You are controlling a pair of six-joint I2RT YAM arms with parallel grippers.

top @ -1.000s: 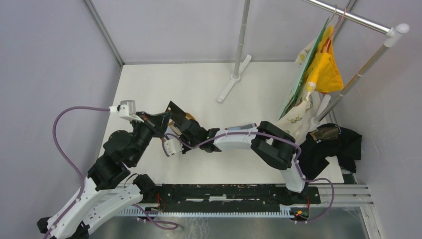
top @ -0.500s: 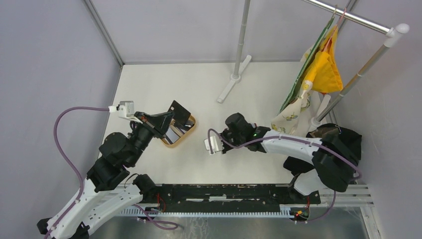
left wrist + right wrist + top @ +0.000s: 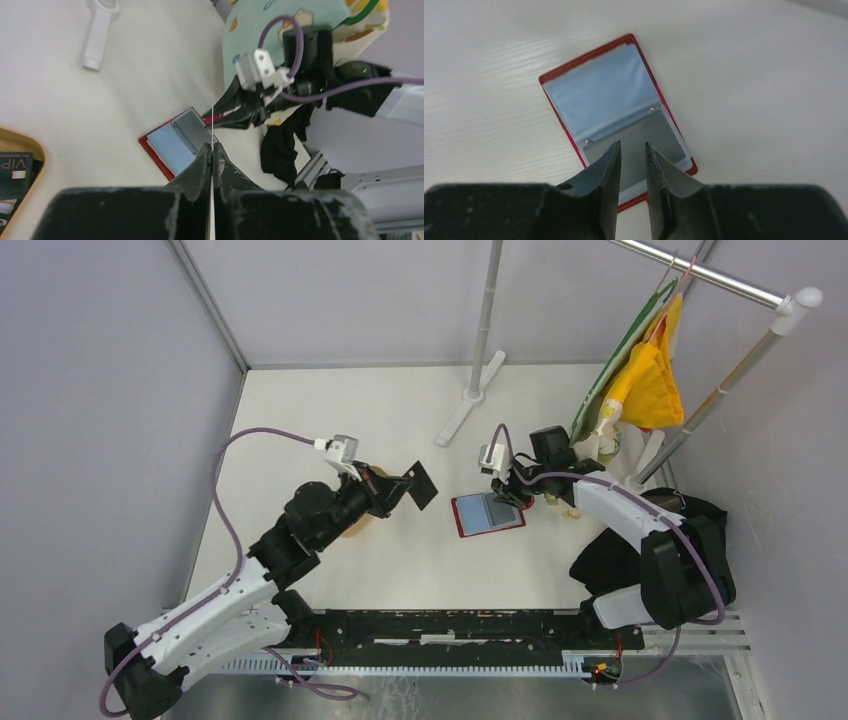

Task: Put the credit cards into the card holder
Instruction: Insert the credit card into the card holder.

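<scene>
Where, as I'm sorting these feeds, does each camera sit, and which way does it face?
Top external: above and behind the robot, looking down on the table; both arms show, the left gripper shut on a black card.
Left wrist: on the left arm, looking along its fingers toward the card holder and right gripper.
Right wrist: looking down past its fingers at the open holder.
Shared: all three show the card holder.

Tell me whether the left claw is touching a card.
Touching. In the top view a black card sticks out of the left claw; the left wrist view shows its thin edge clamped in the shut claw.
</scene>
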